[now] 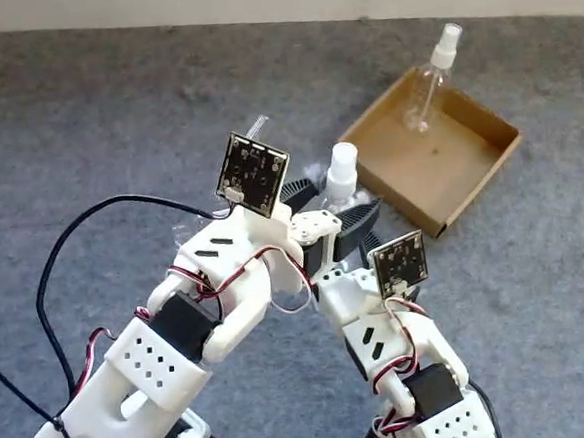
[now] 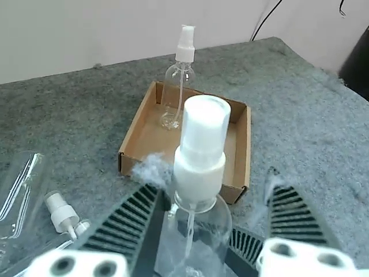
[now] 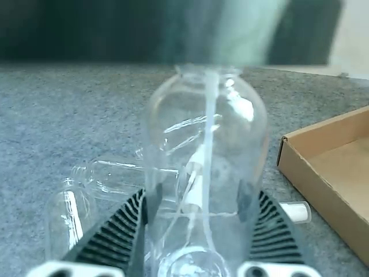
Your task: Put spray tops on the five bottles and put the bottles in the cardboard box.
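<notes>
A clear bottle (image 3: 204,150) with a white spray top (image 2: 199,144) on its neck stands upright between both arms, just short of the cardboard box (image 1: 469,171). My right gripper (image 3: 196,245) is shut on the bottle's body, its ribbed fingers (image 3: 115,234) pressed to the glass. My left gripper (image 2: 213,231) stands open, one finger on each side of the same bottle (image 1: 341,175) below the spray top. A second bottle (image 1: 428,89) with its spray top (image 2: 185,43) on stands inside the box (image 2: 144,135).
A loose spray top (image 2: 60,213) and a clear uncapped bottle (image 2: 20,184) lie on the grey carpet beside the left gripper. Two bare bottles (image 3: 112,173) lie behind the held one. A small white part (image 3: 297,212) rests near the box wall (image 3: 311,173).
</notes>
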`<state>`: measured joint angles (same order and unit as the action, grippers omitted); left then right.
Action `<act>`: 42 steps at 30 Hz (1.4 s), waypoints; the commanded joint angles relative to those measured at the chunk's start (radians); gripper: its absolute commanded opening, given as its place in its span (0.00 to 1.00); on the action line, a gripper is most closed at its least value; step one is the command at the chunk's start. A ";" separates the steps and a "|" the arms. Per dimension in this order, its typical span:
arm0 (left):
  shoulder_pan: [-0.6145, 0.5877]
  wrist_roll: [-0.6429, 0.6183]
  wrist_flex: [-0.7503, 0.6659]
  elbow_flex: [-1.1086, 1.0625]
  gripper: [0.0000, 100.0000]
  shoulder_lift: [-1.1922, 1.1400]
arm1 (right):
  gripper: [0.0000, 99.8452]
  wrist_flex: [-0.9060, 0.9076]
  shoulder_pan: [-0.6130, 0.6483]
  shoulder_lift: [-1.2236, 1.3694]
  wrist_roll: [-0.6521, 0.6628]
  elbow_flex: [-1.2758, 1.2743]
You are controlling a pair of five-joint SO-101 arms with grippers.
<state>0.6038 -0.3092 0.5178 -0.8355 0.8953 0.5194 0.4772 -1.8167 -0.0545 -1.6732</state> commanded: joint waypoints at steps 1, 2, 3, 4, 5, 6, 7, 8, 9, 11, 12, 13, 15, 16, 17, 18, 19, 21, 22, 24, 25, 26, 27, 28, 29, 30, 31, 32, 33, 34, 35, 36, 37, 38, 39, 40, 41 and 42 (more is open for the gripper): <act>0.007 0.015 0.005 0.030 0.24 0.031 | 0.13 -0.001 0.007 -0.010 -0.002 -0.163; -0.002 0.014 0.018 0.044 0.24 0.031 | 0.13 -0.001 0.007 -0.010 -0.002 -0.163; -0.012 0.014 0.035 0.068 0.24 0.031 | 0.13 -0.001 0.007 -0.010 -0.002 -0.163; -0.016 0.012 0.061 0.099 0.24 0.031 | 0.13 -0.001 0.007 -0.010 -0.002 -0.163; -0.019 0.014 0.092 0.130 0.24 0.031 | 0.13 -0.001 0.007 -0.010 -0.002 -0.163; -0.024 0.014 0.130 0.160 0.24 0.031 | 0.13 -0.001 0.007 -0.010 -0.002 -0.163; -0.025 0.014 0.172 0.188 0.24 0.031 | 0.13 -0.001 0.007 -0.010 -0.002 -0.163; -0.025 0.014 0.212 0.209 0.24 0.031 | 0.13 -0.001 0.007 -0.010 -0.002 -0.163; -0.025 0.015 0.250 0.228 0.24 0.031 | 0.13 -0.001 0.007 -0.010 -0.002 -0.163; -0.025 0.017 0.305 0.255 0.24 0.031 | 0.13 -0.001 0.007 -0.010 -0.002 -0.163; -0.025 0.017 0.325 0.266 0.24 0.031 | 0.13 -0.001 0.007 -0.010 -0.002 -0.163; -0.025 0.017 0.341 0.275 0.24 0.031 | 0.13 -0.001 0.007 -0.010 -0.002 -0.163; -0.027 0.017 0.362 0.285 0.24 0.031 | 0.13 -0.001 0.007 -0.010 -0.002 -0.163; -0.027 0.017 0.368 0.286 0.24 0.031 | 0.13 -0.001 0.007 -0.010 -0.002 -0.163; -0.027 0.018 0.373 0.286 0.24 0.035 | 0.13 -0.001 0.007 -0.010 -0.002 -0.163; -0.027 0.018 0.373 0.282 0.24 0.048 | 0.13 -0.001 0.007 -0.010 -0.002 -0.163; -0.035 0.018 0.373 0.277 0.24 0.068 | 0.13 -0.001 0.007 -0.010 -0.002 -0.163; -0.056 0.018 0.371 0.265 0.24 0.119 | 0.13 -0.001 0.007 -0.010 -0.002 -0.163; -0.068 0.018 0.373 0.254 0.24 0.153 | 0.13 -0.001 0.007 -0.010 -0.002 -0.163; -0.090 0.017 0.382 0.200 0.23 0.222 | 0.13 -0.002 0.007 -0.016 -0.002 -0.163; -0.097 0.017 0.390 0.165 0.23 0.259 | 0.13 -0.007 0.007 -0.018 -0.002 -0.162; -0.105 0.018 0.396 0.125 0.23 0.294 | 0.13 -0.012 0.007 -0.019 -0.002 -0.162; -0.119 0.018 0.399 0.084 0.23 0.329 | 0.13 -0.030 0.007 -0.019 -0.002 -0.162; -0.139 0.018 0.396 0.042 0.23 0.364 | 0.13 -0.054 0.007 -0.019 -0.002 -0.162; -0.162 0.018 0.394 0.002 0.23 0.400 | 0.13 -0.081 0.007 -0.019 -0.002 -0.162; -0.179 0.018 0.394 -0.033 0.23 0.433 | 0.13 -0.107 0.007 -0.019 -0.002 -0.162; -0.193 0.018 0.394 -0.067 0.23 0.466 | 0.13 -0.128 0.007 -0.019 -0.002 -0.162; -0.200 0.018 0.394 -0.104 0.23 0.496 | 0.13 -0.143 0.007 -0.019 -0.002 -0.162; -0.205 0.018 0.394 -0.140 0.23 0.526 | 0.13 -0.153 0.007 -0.019 -0.002 -0.162; -0.206 0.018 0.396 -0.176 0.23 0.556 | 0.13 -0.157 0.007 -0.019 -0.002 -0.162; -0.206 0.018 0.394 -0.213 0.23 0.585 | 0.13 -0.159 0.007 -0.019 -0.002 -0.162; -0.211 0.018 0.394 -0.246 0.23 0.618 | 0.13 -0.159 0.007 -0.019 -0.002 -0.162; -0.211 0.018 0.394 -0.277 0.23 0.645 | 0.13 -0.159 0.007 -0.019 -0.002 -0.162; -0.209 0.018 0.394 -0.314 0.23 0.674 | 0.13 -0.159 0.007 -0.019 -0.002 -0.162; -0.206 0.018 0.394 -0.351 0.23 0.702 | 0.13 -0.160 0.007 -0.019 -0.002 -0.160; -0.206 0.018 0.394 -0.389 0.23 0.728 | 0.13 -0.171 0.007 -0.019 -0.002 -0.157; -0.206 0.018 0.394 -0.423 0.23 0.756 | 0.13 -0.193 0.007 -0.019 -0.002 -0.148; -0.206 0.018 0.394 -0.456 0.23 0.783 | 0.13 -0.214 0.007 -0.019 -0.002 -0.143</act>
<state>0.4012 -0.3000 0.9122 -1.1945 1.5812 0.3782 0.4772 -1.8167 -0.0545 -1.6732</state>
